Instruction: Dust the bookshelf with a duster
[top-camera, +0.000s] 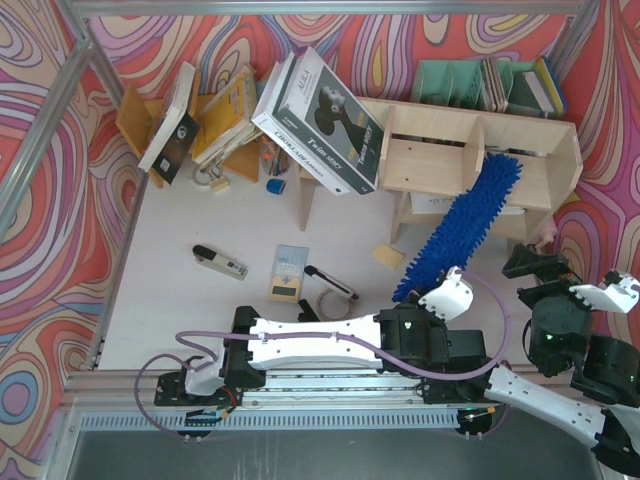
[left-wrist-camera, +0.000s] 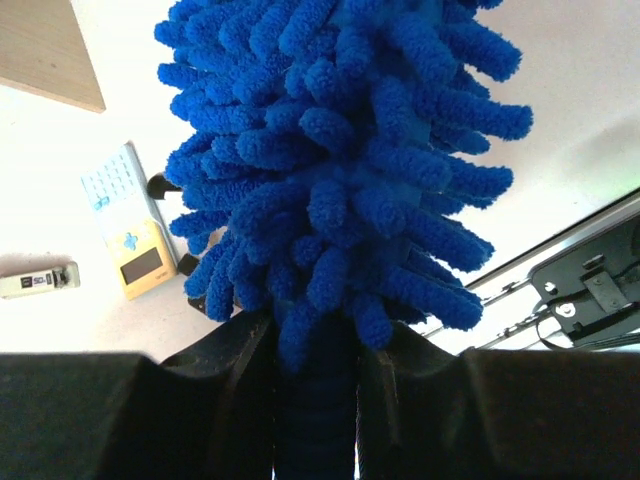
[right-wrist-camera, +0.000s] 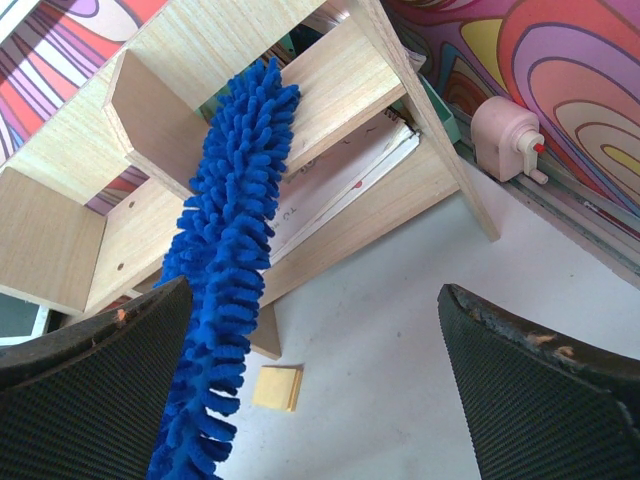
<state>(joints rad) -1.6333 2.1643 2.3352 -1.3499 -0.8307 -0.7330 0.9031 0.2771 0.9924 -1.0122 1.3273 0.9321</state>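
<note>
The pale plywood bookshelf (top-camera: 440, 150) stands at the back right; it also shows in the right wrist view (right-wrist-camera: 340, 90). The blue fluffy duster (top-camera: 465, 225) slants up from my left gripper (top-camera: 425, 295) to the shelf, its tip lying on the shelf's top board near the right end. In the left wrist view my left gripper (left-wrist-camera: 315, 345) is shut on the duster's (left-wrist-camera: 340, 170) handle just below the head. My right gripper (top-camera: 545, 265) is open and empty to the right of the duster (right-wrist-camera: 230, 250), in front of the shelf; its fingers (right-wrist-camera: 540, 390) stand wide apart.
A large black-and-white book (top-camera: 320, 120) leans on the shelf's left end. An orange-brown book rack (top-camera: 215, 120) stands at the back left and a green file holder (top-camera: 455, 80) behind the shelf. A yellow note pad (top-camera: 388, 255), calculator (top-camera: 288, 272), stapler (top-camera: 220, 262) and pink sharpener (right-wrist-camera: 508, 140) lie about.
</note>
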